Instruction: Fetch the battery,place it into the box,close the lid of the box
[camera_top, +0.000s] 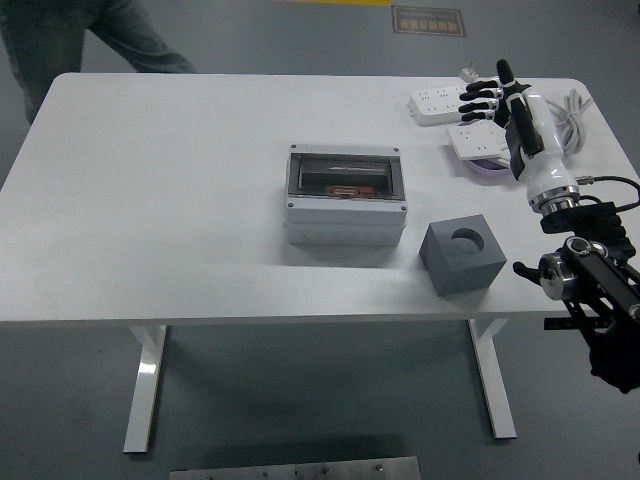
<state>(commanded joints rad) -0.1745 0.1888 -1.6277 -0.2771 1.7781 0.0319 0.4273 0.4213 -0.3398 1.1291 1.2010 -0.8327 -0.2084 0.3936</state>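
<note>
Right hand (515, 115) raised over power strips (462, 100), fingers (480, 98) apart, empty; box (346, 207) lid down on worktop (150, 200).

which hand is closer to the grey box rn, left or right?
Right. The right hand is raised over the power strips, up and to the right of the grey box, fingers spread. The left hand isn't in view.
</note>
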